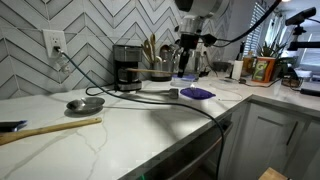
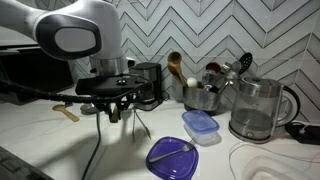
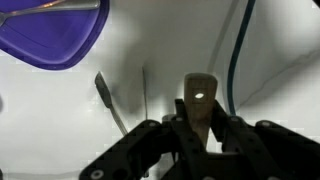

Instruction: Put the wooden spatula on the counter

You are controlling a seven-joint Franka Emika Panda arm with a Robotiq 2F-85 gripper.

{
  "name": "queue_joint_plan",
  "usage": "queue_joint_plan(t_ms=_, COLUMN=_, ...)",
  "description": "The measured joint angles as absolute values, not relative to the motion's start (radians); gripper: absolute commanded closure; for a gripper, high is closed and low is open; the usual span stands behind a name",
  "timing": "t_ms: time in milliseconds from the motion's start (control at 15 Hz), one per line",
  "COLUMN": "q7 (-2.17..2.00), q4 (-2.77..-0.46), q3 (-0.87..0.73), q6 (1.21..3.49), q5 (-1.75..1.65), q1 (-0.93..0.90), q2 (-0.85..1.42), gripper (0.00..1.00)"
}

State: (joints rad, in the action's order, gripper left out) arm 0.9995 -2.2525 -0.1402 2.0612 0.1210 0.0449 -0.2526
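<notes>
Over white veined surface [image 1: 40,108] backed by chevron tile [image 1: 100,30], hovers on far side of purple lid [image 2: 172,155]. Clamps fingers [image 3: 180,128] shut on wooden spatula [image 3: 199,98], holed end showing between them, above surface.

- Daylight is coming in through the window [image 1: 264,18], and soft broad shadows are lying across the counter [image 1: 120,135].
- In the wrist view the counter is glaring white.
- The gripper [image 3: 200,122] is blurring there, dark against it.

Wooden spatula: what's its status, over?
Pincer shut on wooden spatula. Held over the counter. Purple plate and cable close by.
</notes>
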Motion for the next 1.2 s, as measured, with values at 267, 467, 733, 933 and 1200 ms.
queue_joint_plan(t_ms=267, q7=1.017, q4=-2.258, q3=-0.129, q6=2.060, q5=0.120, q1=0.023, q2=-0.225, gripper=0.93)
queue_joint_plan(t_ms=467, q7=1.022, q4=-2.260, q3=-0.113, q6=2.060, q5=0.115, q1=0.009, q2=-0.186, gripper=0.93)
queue_joint_plan(t_ms=733, q7=1.022, q4=-2.261, q3=-0.096, q6=2.063, q5=0.098, q1=0.008, q2=-0.128, gripper=0.93)
queue_joint_plan(t_ms=933, q7=1.022, q4=-2.261, q3=-0.086, q6=2.098, q5=0.078, q1=0.008, q2=-0.091, gripper=0.93)
queue_joint_plan(t_ms=1200, q7=1.022, q4=-2.261, q3=-0.073, q6=2.138, q5=0.070, q1=0.008, q2=-0.056, gripper=0.40)
